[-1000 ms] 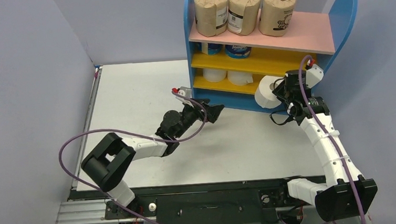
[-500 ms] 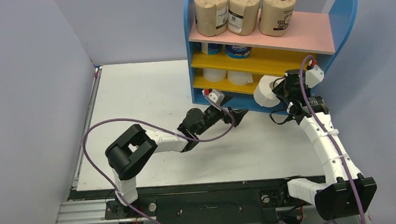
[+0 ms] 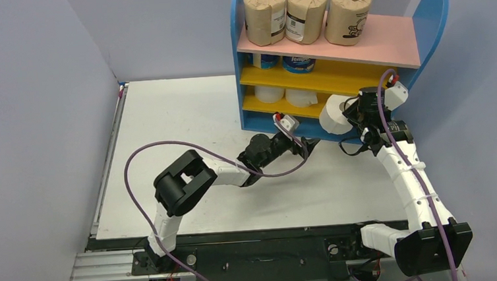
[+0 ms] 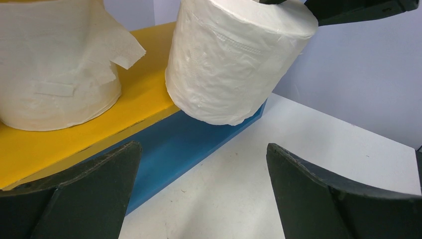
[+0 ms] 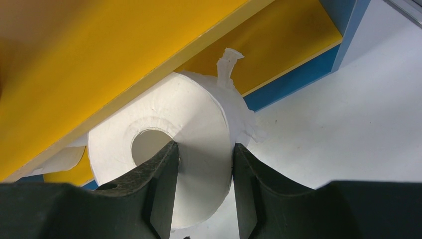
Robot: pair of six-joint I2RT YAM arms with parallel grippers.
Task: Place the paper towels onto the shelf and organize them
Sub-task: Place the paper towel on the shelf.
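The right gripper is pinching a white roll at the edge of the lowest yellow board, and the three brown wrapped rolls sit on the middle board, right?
No: the three brown wrapped rolls sit on the pink top board, as the top external view shows. The right gripper does pinch the white roll at the lowest yellow board's edge.
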